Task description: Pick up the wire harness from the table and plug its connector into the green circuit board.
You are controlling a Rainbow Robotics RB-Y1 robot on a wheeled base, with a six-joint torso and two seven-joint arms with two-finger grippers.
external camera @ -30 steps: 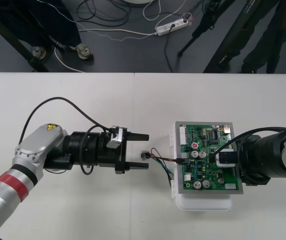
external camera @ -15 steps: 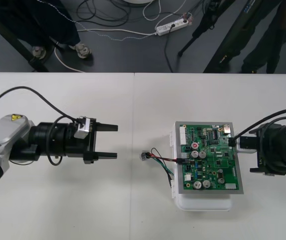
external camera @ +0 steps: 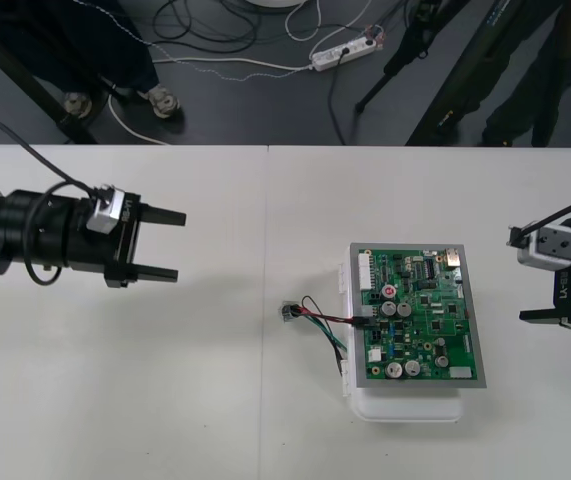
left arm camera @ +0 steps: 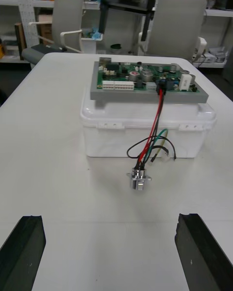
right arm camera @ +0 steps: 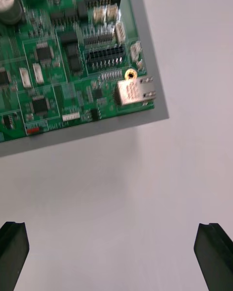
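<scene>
The green circuit board (external camera: 420, 315) sits on its white base (external camera: 405, 405) at the table's right of centre. The harness's black plug (external camera: 365, 322) stands in the board near its left edge. Its red, black and green wires (external camera: 323, 322) loop over that edge down to the round metal socket (external camera: 287, 311) lying on the table. My left gripper (external camera: 177, 244) is open, well left of the socket. My right gripper (external camera: 520, 277) is open, just off the board's right edge. In the left wrist view the plug (left arm camera: 160, 89) sits upright in the board (left arm camera: 145, 77), with the socket (left arm camera: 139, 179) ahead of the open fingers (left arm camera: 22, 252).
The table's far edge runs along the top of the front view, with dark floor and cables behind it. In the right wrist view the board's corner with a metal port (right arm camera: 136, 91) lies ahead of bare table between the fingers (right arm camera: 213, 252).
Both arms have drawn back from the board, the left gripper going left and toward the far edge, the right gripper going right. The harness has stayed in place.
</scene>
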